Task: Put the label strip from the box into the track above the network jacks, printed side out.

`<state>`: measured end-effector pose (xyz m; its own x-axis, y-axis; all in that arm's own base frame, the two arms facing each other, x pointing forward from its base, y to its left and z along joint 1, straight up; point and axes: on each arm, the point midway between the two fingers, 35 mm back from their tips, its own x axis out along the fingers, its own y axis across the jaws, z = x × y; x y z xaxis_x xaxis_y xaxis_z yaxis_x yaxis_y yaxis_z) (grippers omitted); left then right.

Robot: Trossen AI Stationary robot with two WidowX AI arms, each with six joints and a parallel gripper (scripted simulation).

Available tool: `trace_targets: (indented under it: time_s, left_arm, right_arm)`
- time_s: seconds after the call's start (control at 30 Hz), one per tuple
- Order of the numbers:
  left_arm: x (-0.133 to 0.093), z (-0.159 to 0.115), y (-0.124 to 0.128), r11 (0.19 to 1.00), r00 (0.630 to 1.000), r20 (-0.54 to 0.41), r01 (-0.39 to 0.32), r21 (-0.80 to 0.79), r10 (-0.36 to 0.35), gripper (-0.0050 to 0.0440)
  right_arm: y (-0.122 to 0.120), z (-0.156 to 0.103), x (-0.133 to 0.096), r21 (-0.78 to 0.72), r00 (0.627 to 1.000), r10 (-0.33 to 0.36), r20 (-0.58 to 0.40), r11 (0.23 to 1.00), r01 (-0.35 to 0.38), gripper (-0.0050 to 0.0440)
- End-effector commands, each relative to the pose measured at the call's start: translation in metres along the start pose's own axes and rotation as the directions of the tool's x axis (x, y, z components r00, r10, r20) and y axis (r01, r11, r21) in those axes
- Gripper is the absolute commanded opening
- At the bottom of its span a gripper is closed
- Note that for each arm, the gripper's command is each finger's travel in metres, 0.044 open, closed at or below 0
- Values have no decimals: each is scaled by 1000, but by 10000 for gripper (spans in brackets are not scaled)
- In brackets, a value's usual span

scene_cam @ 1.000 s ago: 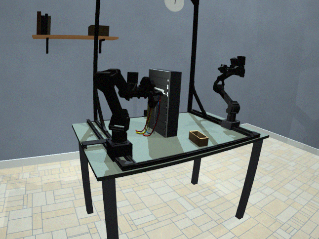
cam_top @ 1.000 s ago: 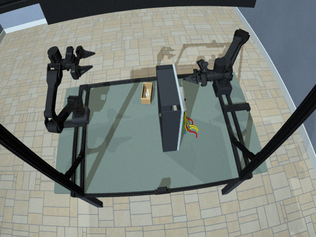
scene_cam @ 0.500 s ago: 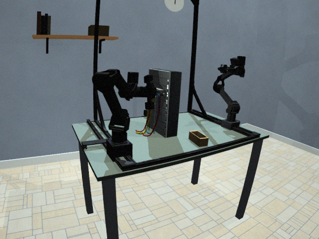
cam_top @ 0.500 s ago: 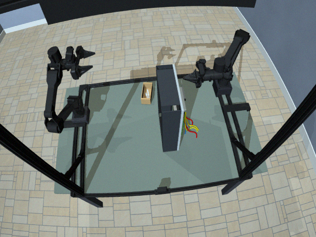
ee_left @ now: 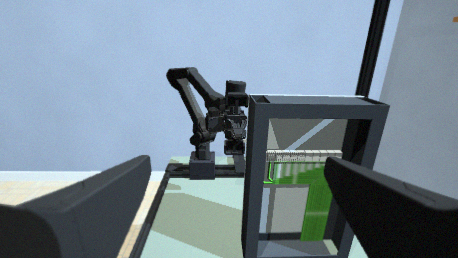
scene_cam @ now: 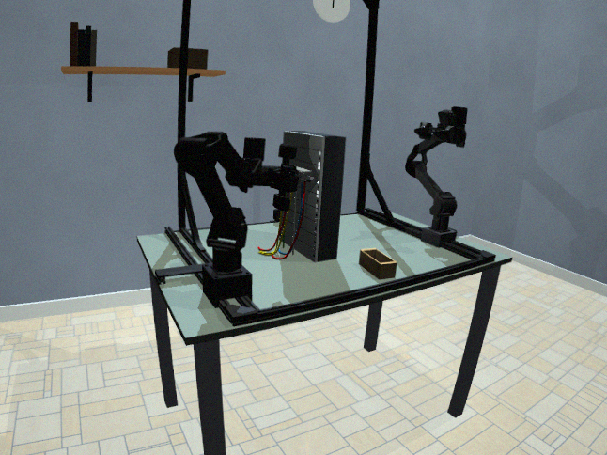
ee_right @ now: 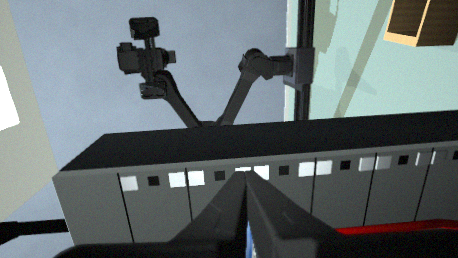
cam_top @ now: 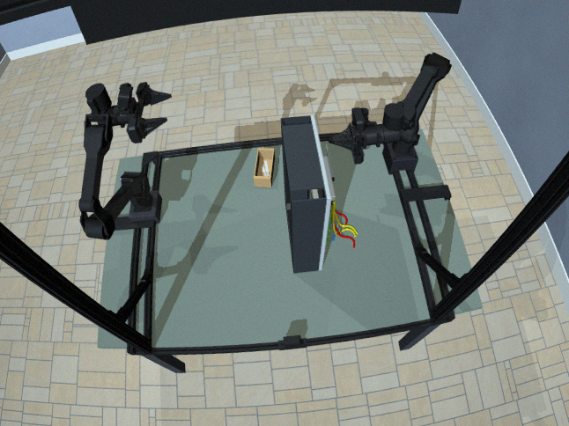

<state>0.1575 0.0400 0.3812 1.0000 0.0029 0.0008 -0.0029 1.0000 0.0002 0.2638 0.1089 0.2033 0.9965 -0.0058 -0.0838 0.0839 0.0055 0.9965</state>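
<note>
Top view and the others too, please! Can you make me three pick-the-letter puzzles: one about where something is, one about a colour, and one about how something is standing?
1. Where is the wooden box?
A) on the floor
B) on the wall shelf
C) on the table

2. Which colour is one of the cables?
A) red
B) purple
C) pink

3. How is the tall dark rack?
A) lying flat
B) standing upright
C) upside down in the box

1 C: the exterior view shows it there, beside the rack.
2 A: a red cable hangs at the front.
3 B: it rises straight up in the exterior view.
</note>
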Motion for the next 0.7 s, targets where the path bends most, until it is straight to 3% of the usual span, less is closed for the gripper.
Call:
trace_targets:
  time_s: [0.0, 0.13, 0.67]
  left_arm:
    - [0, 2, 0, 1000, 1000, 0, 3, 6, -3, 440]
    - [0, 2, 0, 1000, 1000, 0, 3, 6, -3, 440]
    - [0, 2, 0, 1000, 1000, 0, 3, 6, -3, 440]
  right_arm:
    - [10, -2, 7, 28, 1000, 14, -2, 1000, -14, -50]
    - [11, -2, 21, 18, 1000, 16, -2, 1000, -16, -50]
    - [12, -21, 22, 23, 1000, 13, -2, 1000, -13, -50]
